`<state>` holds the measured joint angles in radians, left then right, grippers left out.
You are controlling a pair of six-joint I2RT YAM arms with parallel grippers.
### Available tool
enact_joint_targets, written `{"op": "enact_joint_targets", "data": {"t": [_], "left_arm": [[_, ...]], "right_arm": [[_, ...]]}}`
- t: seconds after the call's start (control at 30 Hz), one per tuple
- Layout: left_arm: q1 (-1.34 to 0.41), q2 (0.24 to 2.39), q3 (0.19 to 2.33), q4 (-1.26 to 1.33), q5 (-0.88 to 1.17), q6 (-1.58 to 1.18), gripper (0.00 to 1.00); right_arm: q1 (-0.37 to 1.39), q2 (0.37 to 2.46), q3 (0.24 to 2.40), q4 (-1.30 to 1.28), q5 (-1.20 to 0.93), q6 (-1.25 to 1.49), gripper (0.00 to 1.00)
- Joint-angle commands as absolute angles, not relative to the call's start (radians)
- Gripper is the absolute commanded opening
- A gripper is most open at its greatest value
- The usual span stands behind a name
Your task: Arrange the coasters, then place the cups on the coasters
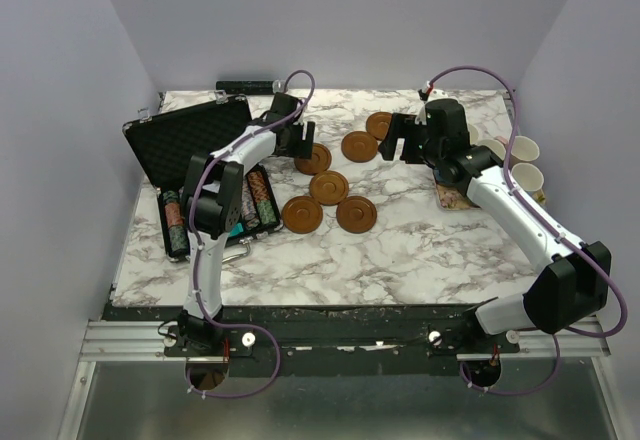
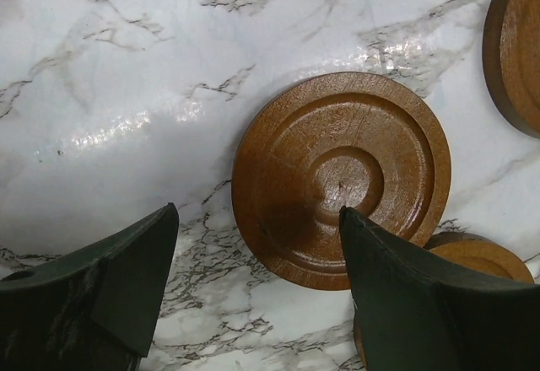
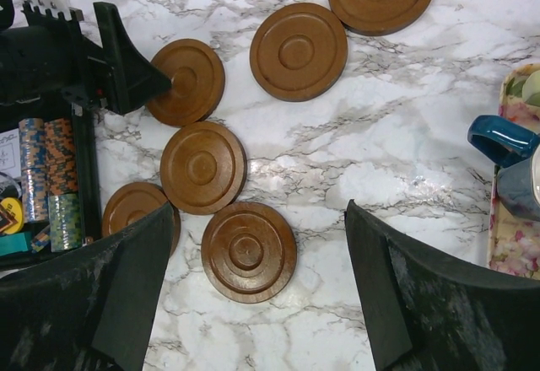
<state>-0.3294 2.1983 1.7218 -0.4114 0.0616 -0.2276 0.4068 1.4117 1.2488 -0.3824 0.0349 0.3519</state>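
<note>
Your left gripper (image 1: 300, 142), arm stretched forward and pointing down, hangs with jaws apart over a coaster (image 2: 337, 177) just right of the poker-chip case (image 1: 190, 145). Your right gripper (image 3: 260, 211), equally spread, hovers above the coasters (image 3: 202, 167) on the table (image 1: 400, 250).

Six round reddish-brown wooden coasters (image 1: 328, 187) are lying mid-way across the white marble tabletop (image 1: 420, 250), four clustering together and two sitting behind them, to the right. An open black hard case (image 1: 185, 140) holding striped poker chips (image 1: 262, 198) is lying at the left. A rectangular floral tray (image 3: 509, 244) carrying handled ceramic mugs (image 1: 527, 177) is sitting at the right edge.
</note>
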Motion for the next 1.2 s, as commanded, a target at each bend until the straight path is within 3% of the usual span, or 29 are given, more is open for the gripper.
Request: {"op": "enact_joint_targets", "data": {"t": [0.0,0.73,1.17], "left_arm": [[-0.328,2.23,1.763,-0.425,0.091,-0.202,0.83],[-0.383,2.241,1.69,-0.41,0.081,-0.181,0.56],[-0.443,2.241,1.663,-0.391,0.095,-0.218,0.49]], "right_arm": [[0.408,1.388,1.235,-0.365,0.021,0.364,0.9],[0.408,1.407,1.246,-0.368,0.02,0.364,0.89],[0.408,1.408,1.246,-0.37,0.02,0.364,0.89]]}}
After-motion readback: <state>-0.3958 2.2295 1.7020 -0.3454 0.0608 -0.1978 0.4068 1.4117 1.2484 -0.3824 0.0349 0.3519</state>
